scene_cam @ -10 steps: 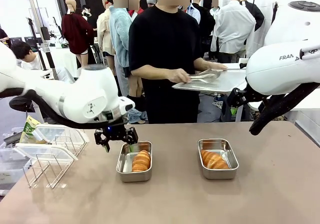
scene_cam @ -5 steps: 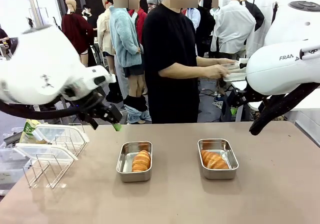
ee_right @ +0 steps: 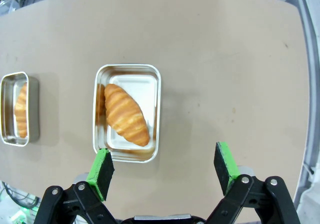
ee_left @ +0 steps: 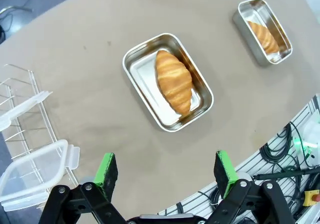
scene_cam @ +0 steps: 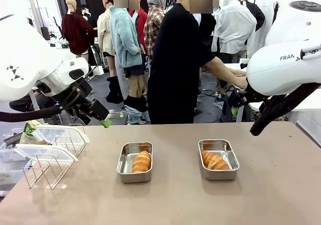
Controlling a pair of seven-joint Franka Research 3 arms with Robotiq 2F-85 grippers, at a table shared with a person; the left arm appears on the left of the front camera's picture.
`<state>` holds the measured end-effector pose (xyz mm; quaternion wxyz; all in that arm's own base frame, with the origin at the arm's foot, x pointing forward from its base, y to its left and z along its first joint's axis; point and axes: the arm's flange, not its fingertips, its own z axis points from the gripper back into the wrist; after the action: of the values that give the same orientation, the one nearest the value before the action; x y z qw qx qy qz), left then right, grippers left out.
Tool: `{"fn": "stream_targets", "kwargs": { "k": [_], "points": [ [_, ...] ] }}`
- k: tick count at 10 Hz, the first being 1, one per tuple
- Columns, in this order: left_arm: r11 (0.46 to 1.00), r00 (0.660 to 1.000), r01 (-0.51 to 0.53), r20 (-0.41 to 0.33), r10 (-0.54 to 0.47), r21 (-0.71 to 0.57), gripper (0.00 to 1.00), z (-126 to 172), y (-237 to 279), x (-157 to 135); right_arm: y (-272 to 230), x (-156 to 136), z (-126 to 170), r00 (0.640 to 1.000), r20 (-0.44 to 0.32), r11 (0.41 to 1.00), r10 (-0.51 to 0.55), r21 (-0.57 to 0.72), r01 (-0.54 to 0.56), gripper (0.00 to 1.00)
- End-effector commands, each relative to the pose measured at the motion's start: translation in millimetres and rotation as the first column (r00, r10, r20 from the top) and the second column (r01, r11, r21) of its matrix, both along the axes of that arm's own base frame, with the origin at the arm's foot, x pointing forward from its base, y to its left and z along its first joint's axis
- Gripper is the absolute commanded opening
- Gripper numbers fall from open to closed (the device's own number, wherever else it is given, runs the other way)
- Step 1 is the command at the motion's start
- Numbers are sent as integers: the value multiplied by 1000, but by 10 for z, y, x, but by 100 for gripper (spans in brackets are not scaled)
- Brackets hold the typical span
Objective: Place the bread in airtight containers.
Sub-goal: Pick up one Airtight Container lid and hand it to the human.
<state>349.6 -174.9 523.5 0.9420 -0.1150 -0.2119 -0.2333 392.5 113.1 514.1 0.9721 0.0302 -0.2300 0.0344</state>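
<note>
The tan surface (scene_cam: 261,185) runs from me to a person in black (scene_cam: 175,69) at its far side, with a crowded room behind. At my left edge a white wire rack (scene_cam: 50,170) holds clear lids (scene_cam: 59,133). Two open steel tins sit mid-surface, well apart: the left tin (scene_cam: 131,177) and the right tin (scene_cam: 219,175), each with one croissant roll inside. A second ago my left jaws hung just beside the left tin's far corner — now they are up and back over the rack, and the person has turned from facing me toward my right. My left jaws and right jaws both stand wide, holding nothing. The left roll (scene_cam: 142,161) runs near-to-far along its tin; the right roll (scene_cam: 214,160) lies slantwise — far-left to near-right.
</note>
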Motion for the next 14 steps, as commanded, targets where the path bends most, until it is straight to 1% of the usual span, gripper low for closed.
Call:
{"fn": "stream_targets", "kwargs": {
  "k": [1,2,3,4,5,6,7,8,9,10,11,12,13,14],
  "points": [
    [981,982,-183,-63,179,-66,100,-137,-11,90,-5,2,-6,1000,-5,1000,1,8,-1,100],
    [1000,1000,0,0,0,0,100,0,0,0,-5,2,-6,1000,-5,1000,1,8,-1,100],
    [1000,1000,0,0,0,0,100,0,0,0,-5,2,-6,1000,-5,1000,1,8,-1,100],
    [998,998,-59,-29,58,-20,100,-56,12,34,-5,2,-6,1000,-5,1000,1,8,-1,100],
    [999,999,-34,19,34,41,100,-40,126,61,-5,2,-6,1000,-5,1000,1,8,-1,100],
    [991,993,64,94,-75,114,100,64,283,25,-5,2,-6,1000,-5,1000,1,8,-1,100],
    [977,981,120,128,-143,175,100,158,506,13,-5,2,-6,1000,-5,1000,1,8,-1,100],
    [940,956,234,121,-269,248,100,208,663,0,-5,2,-6,1000,-5,1000,1,8,-1,100],
    [894,935,300,85,-345,331,100,227,806,24,-5,2,-6,1000,-5,1000,1,8,-1,100],
    [837,908,383,10,-420,391,100,209,895,49,-5,2,-6,1000,-5,1000,1,8,-1,100],
    [755,856,500,-110,-505,423,100,175,1014,64,-5,2,-6,1000,-5,1000,1,8,-1,100],
    [649,795,598,-251,-552,470,100,133,1148,105,-5,2,-6,1000,-5,1000,1,8,-1,100],
    [563,721,685,-319,-615,463,100,111,1253,110,-5,2,-6,1000,-5,1000,1,8,-1,100],
    [501,668,731,-334,-665,464,100,112,1377,118,-5,2,-6,1000,-5,1000,1,8,-1,100]
  ]
}}
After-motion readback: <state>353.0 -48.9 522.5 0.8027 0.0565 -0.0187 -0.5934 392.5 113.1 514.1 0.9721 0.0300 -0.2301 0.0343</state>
